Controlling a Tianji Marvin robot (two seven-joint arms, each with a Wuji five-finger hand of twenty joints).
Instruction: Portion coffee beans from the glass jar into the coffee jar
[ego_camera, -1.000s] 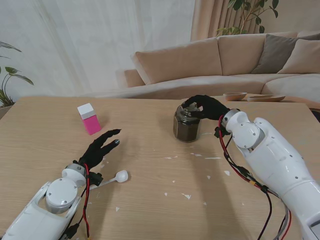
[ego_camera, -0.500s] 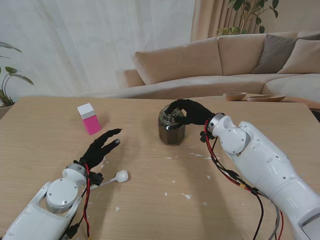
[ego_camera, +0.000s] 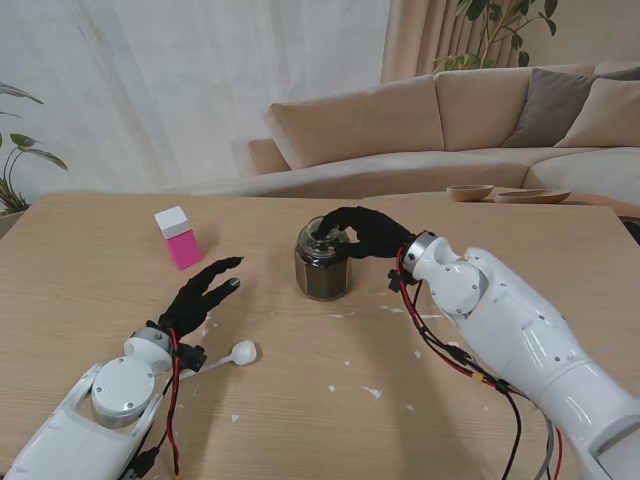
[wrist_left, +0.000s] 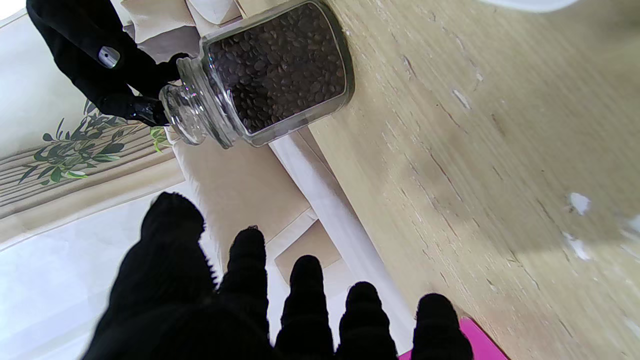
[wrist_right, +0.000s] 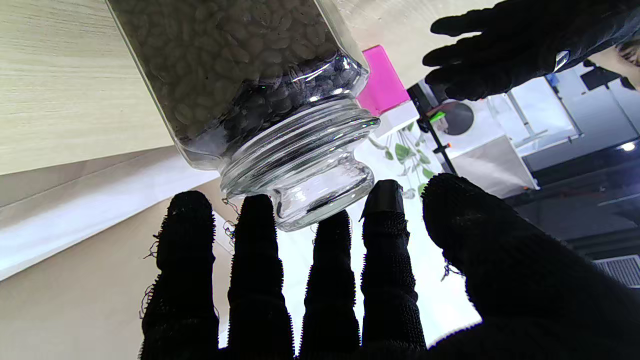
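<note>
Stand view | right robot hand (ego_camera: 365, 232) grips glass jar (ego_camera: 323, 262) by its top, steadying it | left robot hand (ego_camera: 200, 295) spread wide, idle above desk (ego_camera: 300, 400)

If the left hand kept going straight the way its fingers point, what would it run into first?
Probably nothing on the table: the left hand points between the pink and white box and the glass jar. The way looks free to the far edge, though depth is unclear.

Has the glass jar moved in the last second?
Yes. The glass jar, gripped at its top by the right hand, has slid left across the table, closer to the pink box, which stayed put.
</note>
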